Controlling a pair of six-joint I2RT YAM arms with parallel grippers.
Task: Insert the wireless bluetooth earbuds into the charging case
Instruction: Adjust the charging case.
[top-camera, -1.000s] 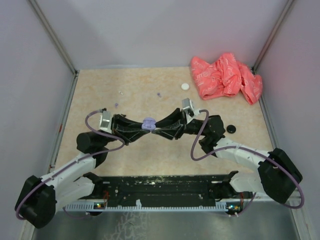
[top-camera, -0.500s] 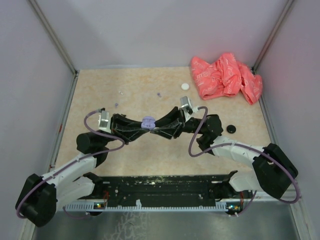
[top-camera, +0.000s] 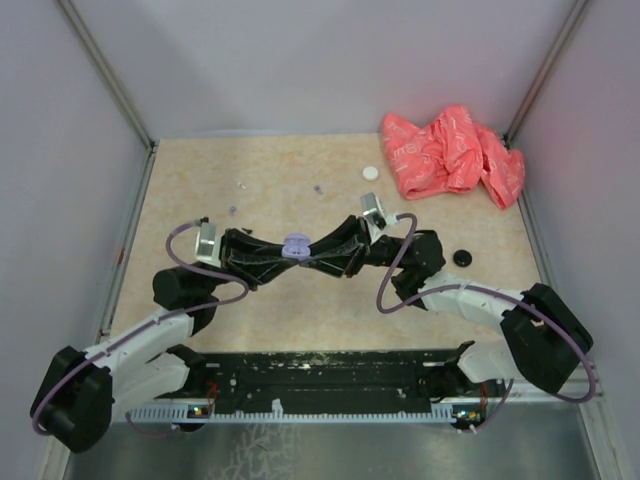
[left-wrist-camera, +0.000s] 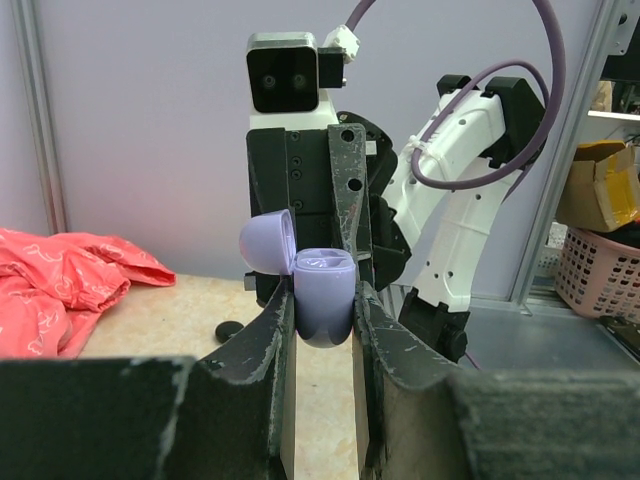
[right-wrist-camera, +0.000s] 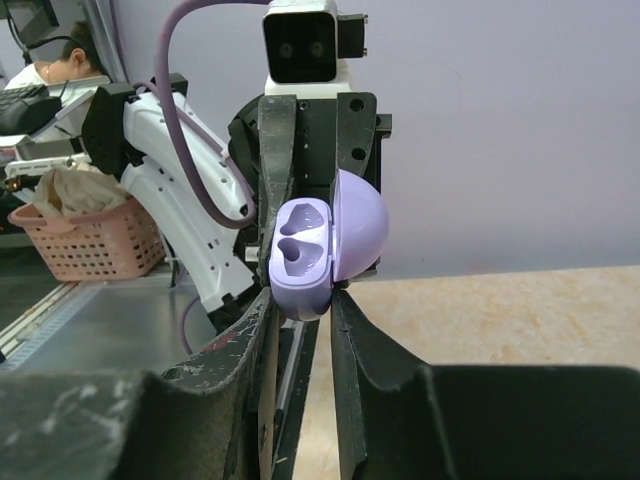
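A lavender charging case (top-camera: 295, 244) hangs above the table's middle with its lid open, between both grippers. My left gripper (left-wrist-camera: 322, 300) is shut on its body (left-wrist-camera: 324, 300). My right gripper (right-wrist-camera: 303, 297) is closed on its lower end (right-wrist-camera: 298, 262). In the right wrist view both earbud wells look empty. Two tiny pale purple earbuds lie on the table, one (top-camera: 317, 188) behind the case and one (top-camera: 232, 209) to the far left. A tiny white earbud (top-camera: 241, 185) lies near the latter. No earbud is in either gripper.
A round white case (top-camera: 371, 173) lies at the back. A round black case (top-camera: 462, 258) lies right of my right arm and shows in the left wrist view (left-wrist-camera: 230, 328). A crumpled pink cloth (top-camera: 452, 152) fills the back right corner. Grey walls enclose the table.
The right arm has shifted slightly left and back, pressing in on the case. The case has moved a little up and left with both grippers. The left arm has barely moved.
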